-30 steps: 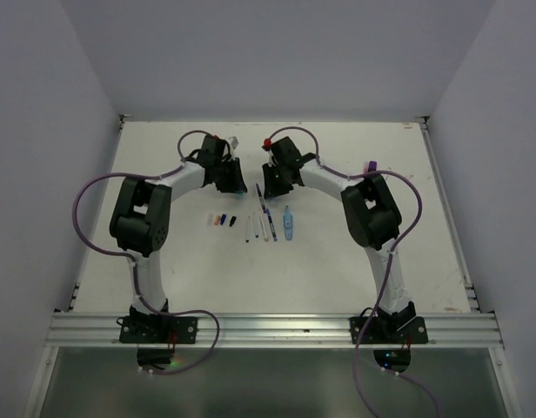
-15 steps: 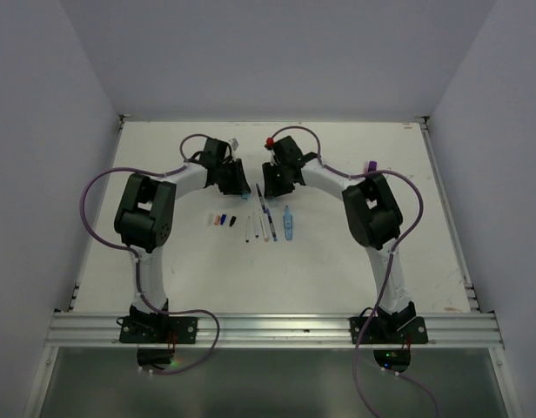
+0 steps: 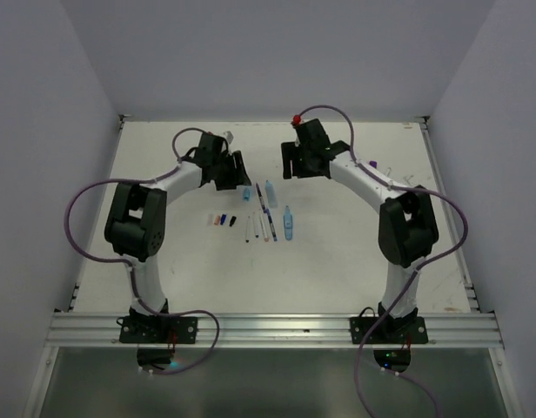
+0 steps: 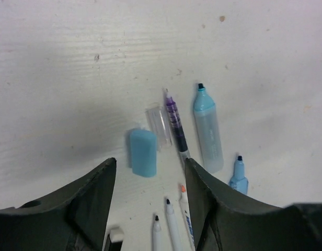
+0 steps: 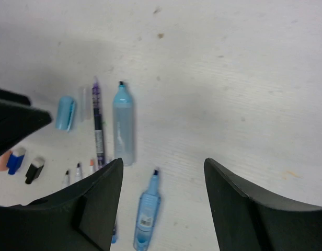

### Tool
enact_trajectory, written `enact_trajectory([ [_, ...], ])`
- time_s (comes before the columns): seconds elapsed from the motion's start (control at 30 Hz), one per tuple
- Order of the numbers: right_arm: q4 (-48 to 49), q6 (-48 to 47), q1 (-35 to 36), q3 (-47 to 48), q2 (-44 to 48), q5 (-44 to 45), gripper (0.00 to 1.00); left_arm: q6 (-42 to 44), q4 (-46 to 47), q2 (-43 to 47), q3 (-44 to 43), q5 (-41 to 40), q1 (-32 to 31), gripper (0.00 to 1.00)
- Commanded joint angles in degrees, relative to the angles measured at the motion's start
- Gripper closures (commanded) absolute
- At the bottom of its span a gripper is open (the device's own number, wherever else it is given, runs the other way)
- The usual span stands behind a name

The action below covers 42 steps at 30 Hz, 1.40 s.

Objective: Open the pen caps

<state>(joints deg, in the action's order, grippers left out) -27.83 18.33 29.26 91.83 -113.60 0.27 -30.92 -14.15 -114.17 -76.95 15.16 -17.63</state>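
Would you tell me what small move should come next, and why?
Probably swing the right end effector toward the purple item beside its arm: it and the left end effector are open and empty, the pens in the wrist views show bare tips, that item is unchecked.

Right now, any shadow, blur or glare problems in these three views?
Left wrist: soft grey shadow on the white table beside the light-blue plastic cap; left gripper fingers dark and soft-focused. Right wrist: shadow upper left, light-blue highlighter pen sharp. Top external: even light, no glare, pens small but distinguishable.
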Motion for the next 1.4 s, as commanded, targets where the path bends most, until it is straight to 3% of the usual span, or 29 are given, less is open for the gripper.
enact_trajectory([
  [0.0, -2.7, -1.5, -3.6, -1.9, 7.2, 11.2, 0.33, -0.4, -0.9, 10.2, 0.0, -2.9, 0.4, 0.41],
  [0.17, -4.5, -0.8, -11.7, -4.8, 8.5, 17.2, 0.30, 2.2, -2.1, 20.8, 2.3, -6.7, 0.4, 0.18],
  [0.23, -4.7, 0.5, -14.1, -5.4, 8.1, 17.0, 0.31, 3.2, -2.2, 25.3, 4.0, -8.6, 0.4, 0.06],
  [0.3, -4.8, 1.3, -17.5, -5.7, 7.0, 15.1, 0.33, 5.1, -2.2, 28.2, 6.2, -10.4, 0.4, 0.00],
  [0.6, -4.9, 2.8, -24.0, -4.6, 1.1, 11.9, 0.48, 9.2, -1.2, 43.6, 17.0, -12.4, 0.5, 0.00],
  [1.1, -3.1, 2.9, -26.7, -4.7, -7.3, 7.7, 0.59, 7.9, -0.3, 49.4, 25.2, -9.9, 0.5, 0.00],
  [1.2, -3.5, 2.4, -26.8, -4.7, -8.2, 6.0, 0.71, 7.8, 0.2, 49.0, 24.8, -9.4, 0.5, 0.00],
  [1.33, -1.4, 1.0, -26.3, -6.7, -6.8, 1.8, 0.99, 7.3, 1.1, 48.5, 24.2, -7.4, 0.5, 0.00],
  [1.37, -0.6, 0.7, -25.9, -7.4, -6.1, 1.1, 1.00, 6.8, 1.3, 48.3, 24.1, -6.9, 0.5, 0.00],
])
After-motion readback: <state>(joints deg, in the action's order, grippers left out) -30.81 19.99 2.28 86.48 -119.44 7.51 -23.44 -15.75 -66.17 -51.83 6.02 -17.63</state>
